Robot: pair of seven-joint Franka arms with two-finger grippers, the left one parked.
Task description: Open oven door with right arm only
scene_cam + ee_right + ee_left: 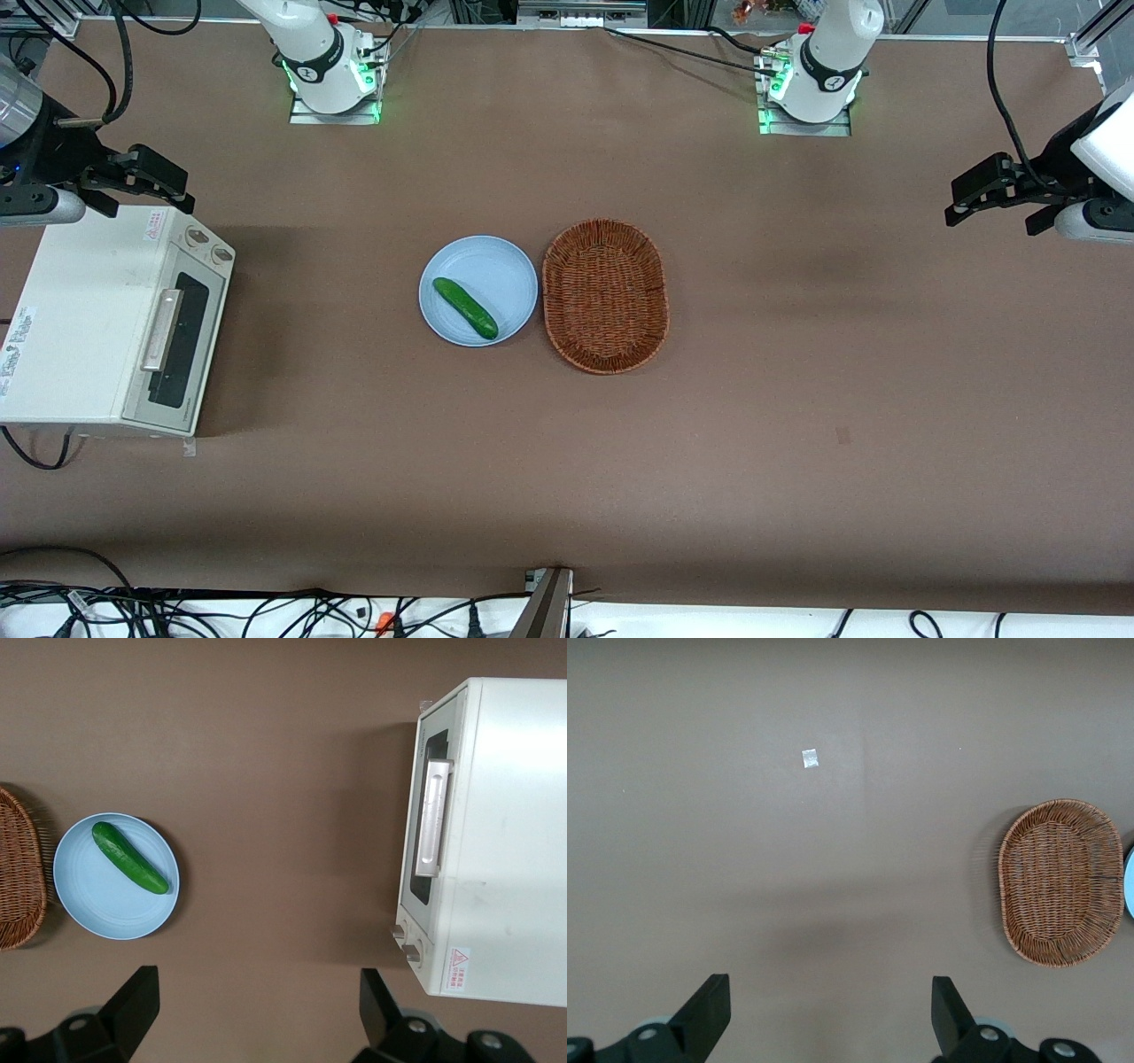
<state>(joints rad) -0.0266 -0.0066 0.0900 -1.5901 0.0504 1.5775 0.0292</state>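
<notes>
The cream-white oven (84, 328) stands at the working arm's end of the table. Its door (188, 350) is closed, with the dark glass window and the silver bar handle (162, 330) facing the middle of the table. Two round knobs (208, 245) sit at the door's end farther from the front camera. My right gripper (168, 188) is open and empty. It hovers above the oven's knob end, apart from the handle. The right wrist view shows its spread fingers (135, 994) over bare table, the oven (505, 842), the closed door (416, 895) and the handle (431, 819).
A light blue plate (505, 266) with a green cucumber (465, 308) on it lies mid-table, beside a wicker basket (605, 295) toward the parked arm. Both also show in the right wrist view: plate (89, 904), basket (18, 873). Cables run along the table's near edge.
</notes>
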